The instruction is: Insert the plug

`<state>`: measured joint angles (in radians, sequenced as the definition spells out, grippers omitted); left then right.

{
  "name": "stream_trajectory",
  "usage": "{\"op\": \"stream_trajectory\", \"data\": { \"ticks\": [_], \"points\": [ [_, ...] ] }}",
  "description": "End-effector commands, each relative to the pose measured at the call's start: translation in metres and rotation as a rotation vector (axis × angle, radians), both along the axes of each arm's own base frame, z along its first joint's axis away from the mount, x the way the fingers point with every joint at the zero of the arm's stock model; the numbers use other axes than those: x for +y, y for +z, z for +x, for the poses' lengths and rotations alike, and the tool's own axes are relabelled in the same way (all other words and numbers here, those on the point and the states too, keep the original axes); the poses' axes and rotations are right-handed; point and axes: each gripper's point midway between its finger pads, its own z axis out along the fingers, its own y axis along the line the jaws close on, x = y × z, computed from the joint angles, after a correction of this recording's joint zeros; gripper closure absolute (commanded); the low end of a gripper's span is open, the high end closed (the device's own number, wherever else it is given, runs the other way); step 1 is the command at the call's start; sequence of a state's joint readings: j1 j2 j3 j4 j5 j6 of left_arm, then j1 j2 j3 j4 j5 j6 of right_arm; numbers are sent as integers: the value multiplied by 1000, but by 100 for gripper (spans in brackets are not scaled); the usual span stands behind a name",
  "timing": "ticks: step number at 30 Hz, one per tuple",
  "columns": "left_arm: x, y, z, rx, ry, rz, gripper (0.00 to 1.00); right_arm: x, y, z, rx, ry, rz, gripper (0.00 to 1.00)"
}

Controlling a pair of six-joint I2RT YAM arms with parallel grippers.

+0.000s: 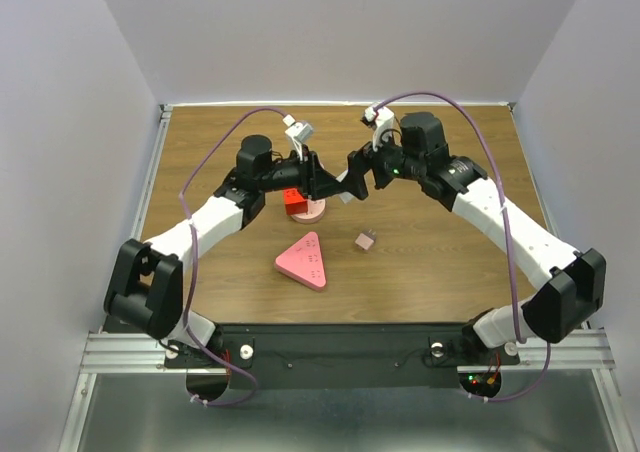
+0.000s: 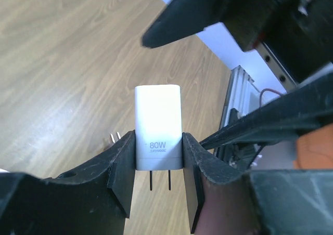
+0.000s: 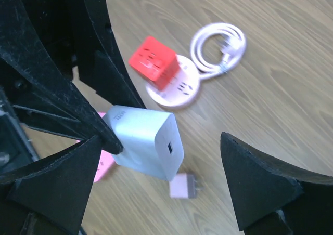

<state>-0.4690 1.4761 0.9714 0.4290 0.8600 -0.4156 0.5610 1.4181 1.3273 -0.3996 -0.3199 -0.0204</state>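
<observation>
Nearest the left wrist camera are the two black fingers (image 2: 124, 165) of the left gripper (image 2: 157, 159). They are closed narrowly on the one white charger (image 2: 157, 120), pinching its lower sides. The charger stands upright, and its two prongs point back towards the lens. It hangs above bare wood. Dark parts of the other arm crowd the top right.

In the right wrist view, the right gripper (image 3: 161, 141) is spread wide. Its two fingers (image 3: 260, 185) stand on either side of the charger (image 3: 148, 144) without touching it. One finger of the left gripper (image 3: 106, 128) presses the charger's side. Below lie one red cube socket (image 3: 155, 62) on a round white base (image 3: 177, 92), one coiled white cable (image 3: 218, 45), one small pink adapter (image 3: 183, 186) and a corner of a pink strip (image 3: 102, 168).

From above, both grippers meet over the middle of the table (image 1: 460, 272), with the left gripper (image 1: 335, 186) and right gripper (image 1: 357, 175) nose to nose around the charger (image 1: 345, 196). The red cube socket (image 1: 295, 201) sits just beneath the left arm. The pink strip (image 1: 304, 261) and the adapter (image 1: 365, 241) lie nearer the bases. Open wood lies to the right and along the far edge, and walls close three sides.
</observation>
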Motion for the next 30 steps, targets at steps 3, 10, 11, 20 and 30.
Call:
{"op": "stream_trajectory", "data": {
  "ticks": [3,10,11,20,30],
  "points": [
    [7,59,-28,-305,-66,-103,100,21,49,-9,-5,196,199,0],
    [13,75,-39,-364,-59,-136,100,20,63,-38,5,360,285,1],
    [13,77,-40,-371,-61,-140,100,19,63,-40,9,374,291,2],
    [15,83,-45,-400,-57,-155,100,23,62,-67,71,533,341,11],
    [14,87,-47,-406,-64,-165,100,23,54,-76,94,583,348,40]
  ]
}}
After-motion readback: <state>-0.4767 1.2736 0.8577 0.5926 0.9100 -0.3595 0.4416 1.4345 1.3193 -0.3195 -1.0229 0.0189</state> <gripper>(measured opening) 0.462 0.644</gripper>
